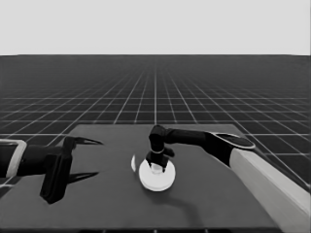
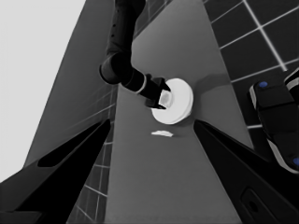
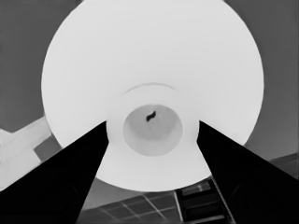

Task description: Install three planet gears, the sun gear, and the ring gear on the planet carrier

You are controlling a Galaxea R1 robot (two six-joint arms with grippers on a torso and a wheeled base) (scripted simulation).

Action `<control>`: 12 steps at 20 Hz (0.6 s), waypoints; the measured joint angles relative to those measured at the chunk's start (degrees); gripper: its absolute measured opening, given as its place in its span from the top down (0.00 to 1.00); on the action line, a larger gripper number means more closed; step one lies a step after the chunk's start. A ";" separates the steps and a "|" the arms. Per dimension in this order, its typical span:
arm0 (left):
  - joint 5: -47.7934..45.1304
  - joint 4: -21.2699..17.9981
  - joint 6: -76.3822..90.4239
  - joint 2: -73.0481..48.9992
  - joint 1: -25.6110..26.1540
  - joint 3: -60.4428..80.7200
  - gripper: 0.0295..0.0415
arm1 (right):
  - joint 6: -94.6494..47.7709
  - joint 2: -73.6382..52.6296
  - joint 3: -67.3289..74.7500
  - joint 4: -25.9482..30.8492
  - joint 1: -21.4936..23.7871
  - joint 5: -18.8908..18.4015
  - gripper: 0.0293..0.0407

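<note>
The ring gear, the larger round part (image 1: pixel 156 182), lies at the middle of the table, thick and white with a raised hub. My right gripper (image 1: pixel 156 165) reaches down onto it from the right. In the right wrist view its two fingers press on either side of the hub (image 3: pixel 152 140), with the wide disc (image 3: pixel 149 56) spread beneath. The left wrist view shows the same grip (image 2: pixel 163 99) on the disc (image 2: pixel 183 100). The planet gears, the sun gear and the planet carrier are hidden. My left gripper (image 1: pixel 90 158) waits open over the table's left end, holding nothing.
A thin white piece (image 1: pixel 133 163) stands just left of the disc, also seen from the left wrist (image 2: pixel 162 134). The right arm's pale forearm (image 1: pixel 272 184) crosses the table's right side. Dark machinery with blue lights (image 2: pixel 275 121) sits past the table's edge.
</note>
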 joint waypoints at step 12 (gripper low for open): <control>0.00 0.00 0.00 0.00 0.00 0.00 0.25 | 5.47 0.00 -0.01 -0.01 -0.05 0.00 0.22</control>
